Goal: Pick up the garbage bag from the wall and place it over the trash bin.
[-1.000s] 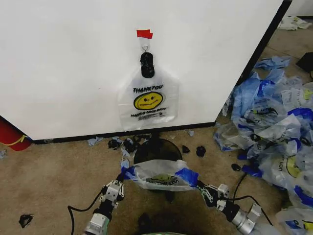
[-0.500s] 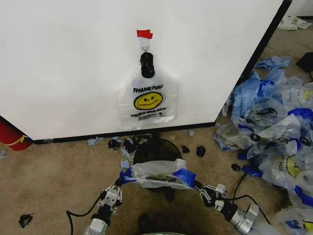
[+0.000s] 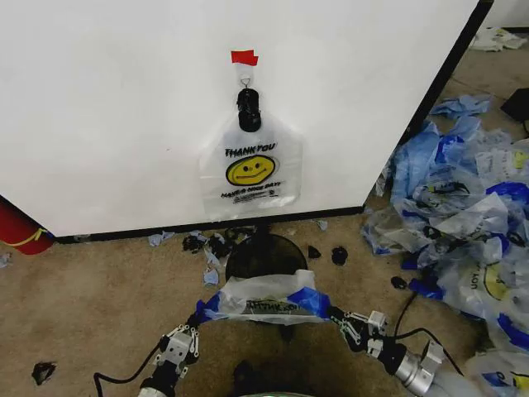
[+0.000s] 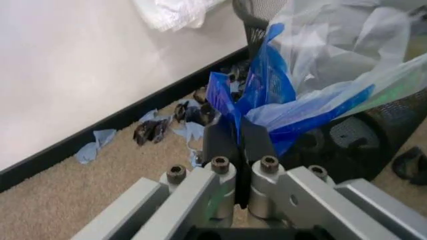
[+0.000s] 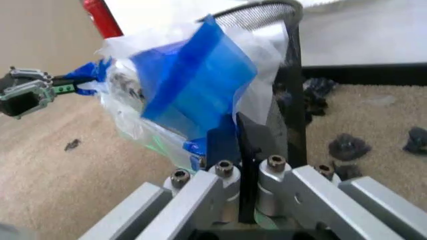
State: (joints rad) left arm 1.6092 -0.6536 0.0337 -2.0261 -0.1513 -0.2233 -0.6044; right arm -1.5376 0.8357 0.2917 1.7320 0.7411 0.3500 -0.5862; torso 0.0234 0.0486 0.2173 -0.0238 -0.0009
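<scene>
Left gripper [image 3: 201,313] and right gripper [image 3: 331,314] each pinched a handle of the garbage bag [image 3: 263,298]; thin plastic risked tearing or slipping short of the trash bin [image 3: 263,250] rim.

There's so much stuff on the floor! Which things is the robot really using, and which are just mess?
Using: garbage bag, trash bin, left gripper, right gripper.
Just mess: bag pile, red cylinder, black scraps, hanging bag.

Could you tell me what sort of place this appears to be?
Probably an indoor test area: a plain white wall with a bag on a hook, carpet, and a heap of used plastic bags beside it.
</scene>
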